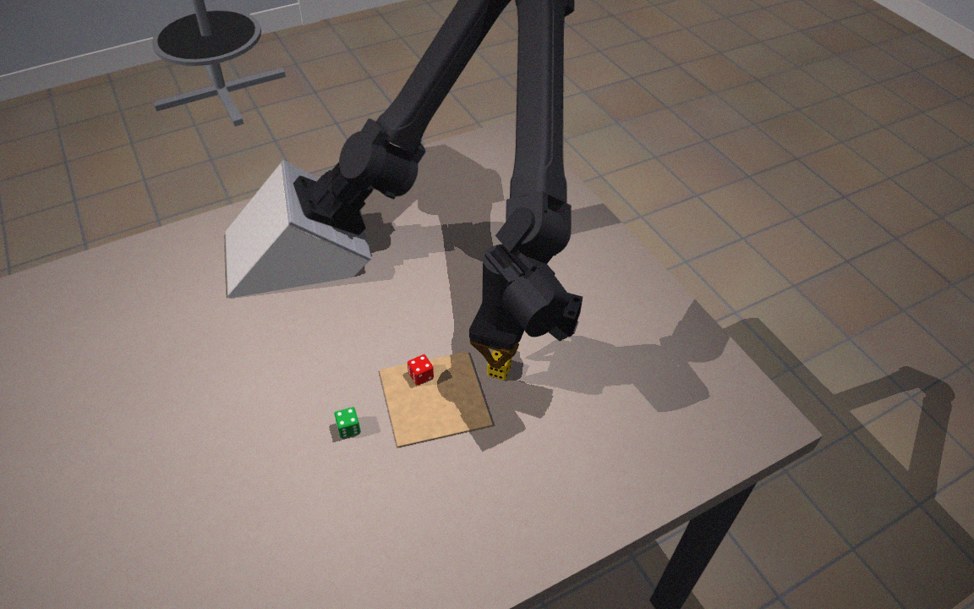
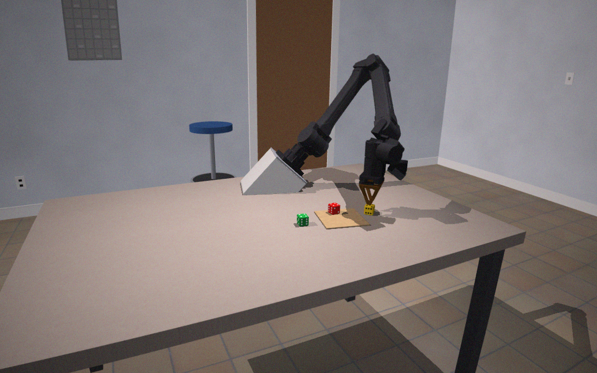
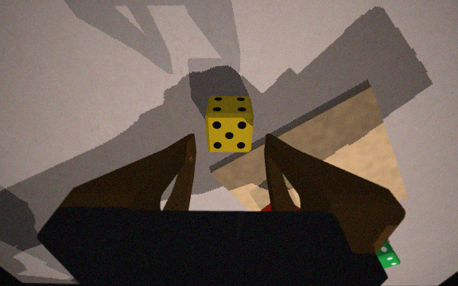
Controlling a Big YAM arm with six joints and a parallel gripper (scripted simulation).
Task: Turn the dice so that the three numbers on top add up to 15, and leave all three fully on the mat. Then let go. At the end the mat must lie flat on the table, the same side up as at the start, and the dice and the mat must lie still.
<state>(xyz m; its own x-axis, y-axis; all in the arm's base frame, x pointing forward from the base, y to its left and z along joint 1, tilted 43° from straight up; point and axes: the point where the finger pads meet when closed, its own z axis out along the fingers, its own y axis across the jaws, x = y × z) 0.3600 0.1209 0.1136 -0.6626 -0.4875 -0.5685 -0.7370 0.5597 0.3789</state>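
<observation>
A yellow die (image 1: 499, 370) (image 2: 369, 210) (image 3: 229, 131) sits on the bare table just off the right edge of the tan mat (image 1: 429, 416) (image 2: 338, 220) (image 3: 356, 131). Its face toward the wrist camera shows five. My gripper (image 1: 500, 354) (image 2: 369, 202) (image 3: 230, 142) hangs straight over this die, fingers apart and not touching it; nothing is between them. A red die (image 1: 420, 369) (image 2: 333, 208) stands on the mat near the middle of its back edge. A green die (image 1: 347, 420) (image 2: 302, 219) (image 3: 388, 256) sits on the table left of the mat.
The arm's grey wedge base (image 1: 278, 242) (image 2: 268, 178) stands at the back of the table (image 1: 134, 454). The table's right edge runs a short way right of the yellow die. A stool (image 1: 206, 37) (image 2: 210, 127) stands on the floor behind.
</observation>
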